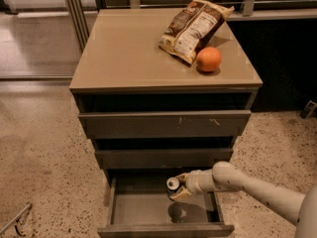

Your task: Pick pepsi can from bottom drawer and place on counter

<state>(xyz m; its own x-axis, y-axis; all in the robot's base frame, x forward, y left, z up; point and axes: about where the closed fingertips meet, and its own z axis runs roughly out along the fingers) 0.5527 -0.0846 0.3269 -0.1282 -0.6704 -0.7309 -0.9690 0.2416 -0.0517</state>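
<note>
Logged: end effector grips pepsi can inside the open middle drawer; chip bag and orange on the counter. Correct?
The camera view shows the end effector gripping the pepsi can inside the open bottom drawer, not the middle one. Chip bag and orange sit on the counter.

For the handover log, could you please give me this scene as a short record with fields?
gripper: the gripper is inside the bottom drawer, jaws closed on the pepsi can
pepsi can: held above the drawer floor, with its shadow below it
bottom drawer: pulled open
counter: the counter holds a snack bag and an orange beside it
task status: can not yet on the counter
</note>
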